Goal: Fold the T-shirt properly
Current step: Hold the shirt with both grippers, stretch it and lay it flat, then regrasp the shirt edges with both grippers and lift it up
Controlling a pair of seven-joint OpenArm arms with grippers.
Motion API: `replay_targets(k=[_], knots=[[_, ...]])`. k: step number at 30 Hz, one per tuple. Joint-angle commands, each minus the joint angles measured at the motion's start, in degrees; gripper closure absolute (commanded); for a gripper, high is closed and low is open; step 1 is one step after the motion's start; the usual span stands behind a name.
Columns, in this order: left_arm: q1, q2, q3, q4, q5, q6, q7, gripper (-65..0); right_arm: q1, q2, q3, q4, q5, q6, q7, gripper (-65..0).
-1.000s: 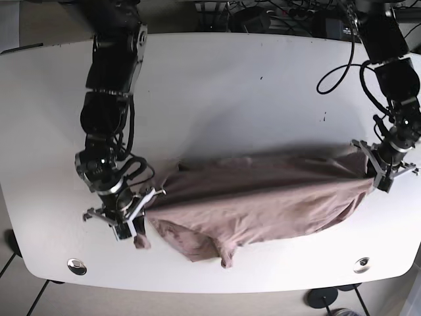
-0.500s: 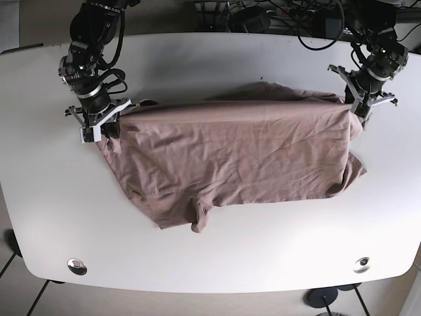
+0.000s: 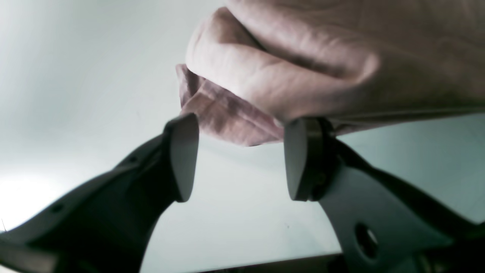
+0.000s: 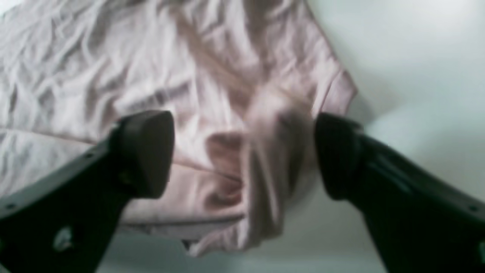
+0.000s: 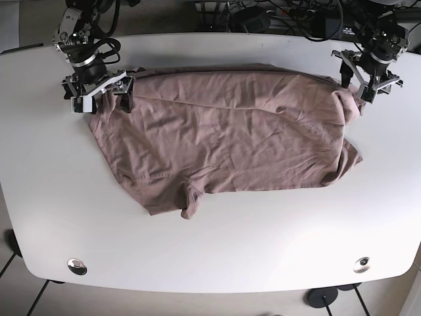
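T-shirt (image 5: 230,138) flat on table (image 5: 210,257), both grippers spread apart

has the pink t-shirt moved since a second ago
Yes. The wrinkled pink T-shirt has moved from the white table's near edge toward its far edge, and lies spread wider.

White rounded worktop (image 5: 217,257), two metal inserts near front edge; tiled floor (image 5: 16,283); black cables (image 5: 276,16) behind.
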Motion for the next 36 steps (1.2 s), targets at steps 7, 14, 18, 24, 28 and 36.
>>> replay_targets(k=[7, 14, 18, 24, 28, 36], knots=[[-8.70, -0.78, -0.36, 3.73, -0.76, 0.38, -1.11, -27.6, 15.31, 4.01, 4.07, -7.54, -5.95, -0.07, 1.16, -60.4], [-7.56, -0.43, -3.09, 6.63, -0.76, 0.38, -1.02, -27.4, 26.03, 8.05, 3.10, -26.35, -10.26, 0.46, 1.16, -60.4], [-10.72, -0.43, -4.58, 5.23, -4.98, 0.38, 3.46, -27.4, 26.56, 8.14, 3.01, -33.56, -10.26, 0.55, 1.42, -60.4], [-18.28, -0.34, -6.95, 0.22, -5.51, 0.38, 6.98, -28.1, 26.12, 5.59, 2.49, -35.67, -10.61, 4.59, 1.25, -51.0], [-22.24, -0.69, -6.78, -6.02, -5.51, 3.59, 6.98, -34.4, 23.83, 5.59, -2.96, -34.70, -10.35, 4.33, 1.25, -41.5], [-30.15, -0.78, -4.84, -21.32, -5.51, 11.85, 6.89, -47.9, 24.10, 5.50, -3.14, -34.70, -10.26, 4.07, 1.42, -2.2]])
